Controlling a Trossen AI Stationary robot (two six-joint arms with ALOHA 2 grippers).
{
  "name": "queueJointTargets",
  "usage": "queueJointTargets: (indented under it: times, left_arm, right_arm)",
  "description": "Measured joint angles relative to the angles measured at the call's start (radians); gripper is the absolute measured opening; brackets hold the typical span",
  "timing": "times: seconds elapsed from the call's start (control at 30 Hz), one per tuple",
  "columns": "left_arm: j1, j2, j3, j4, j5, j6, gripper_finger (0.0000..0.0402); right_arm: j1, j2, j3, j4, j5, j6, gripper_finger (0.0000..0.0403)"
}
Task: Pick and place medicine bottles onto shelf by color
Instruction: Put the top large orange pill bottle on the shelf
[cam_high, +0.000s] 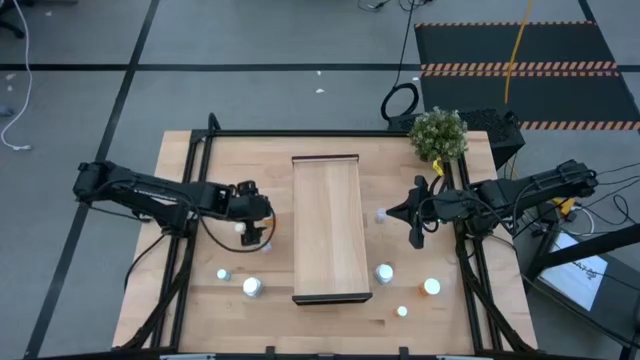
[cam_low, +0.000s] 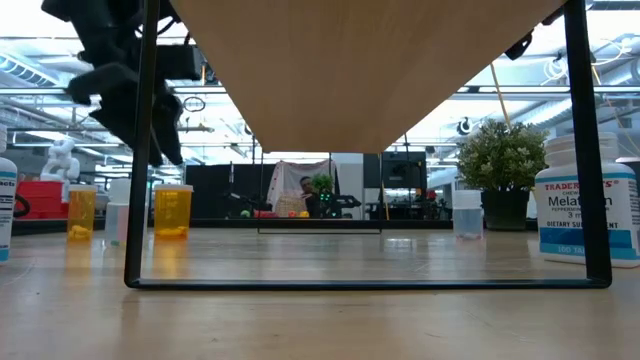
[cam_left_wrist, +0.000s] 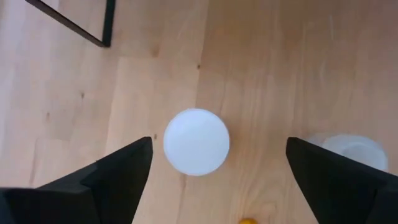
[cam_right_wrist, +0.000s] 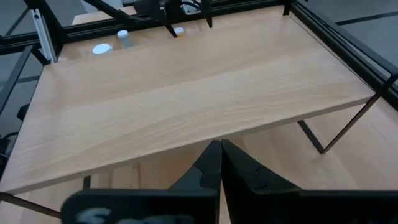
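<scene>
- Left gripper (cam_high: 256, 232) poised over the table (cam_high: 180, 300) just left of the shelf (cam_high: 330, 225), fingers (cam_left_wrist: 112, 180) spread wide, nothing grasped.
- In the left wrist view, white-capped bottle (cam_left_wrist: 196, 141) standing directly below, centred between the two dark fingers, touched by neither; in the high view, same bottle (cam_high: 240, 228) showing just beside the gripper.
- Second pale cap (cam_left_wrist: 354, 149) near one finger in the left wrist view, plus a small orange speck (cam_left_wrist: 247, 220) at the picture's edge; impossible to tell what that speck is.
- Right gripper (cam_high: 415, 225) hanging right of the shelf, fingers (cam_right_wrist: 208, 168) pressed together, empty, pointed toward the shelf's long side.
- Shelf lying lengthwise at the table's middle, a light-wood board on thin dark legs, top bare of bottles.
- Bottles left of the shelf: small pale one (cam_high: 223, 274) and white-capped one (cam_high: 252, 287) toward the near edge.
- Bottles right of the shelf: one (cam_high: 384, 273) just beside the near corner, an orange one (cam_high: 431, 287), a small white one (cam_high: 402, 312), and a tiny pale one (cam_high: 381, 214) near the right gripper.
- Low view: amber bottles (cam_low: 172, 210) at left, a labelled white bottle (cam_low: 585, 212) at right.
- Potted plant (cam_high: 438, 133) at the table's far right corner.
</scene>
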Motion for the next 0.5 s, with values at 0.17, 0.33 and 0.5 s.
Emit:
queueJointTargets:
  times: [0.17, 0.33, 0.5]
  left_arm:
    - [0.006, 0.060, 0.000, 0.006, -0.015, 0.013, 0.0366]
    - [0.034, 0.090, 0.000, 0.046, -0.059, 0.056, 0.0350]
    - [0.072, 0.090, 0.000, 0.082, -0.043, 0.060, 0.0335]
  right_arm:
    - [0.000, 0.000, 0.000, 0.014, 0.001, -0.007, 0.0000]
    - [0.000, 0.000, 0.000, 0.025, 0.001, -0.007, 0.0000]
    - [0.000, 0.000, 0.000, 0.028, 0.001, -0.008, 0.0000]
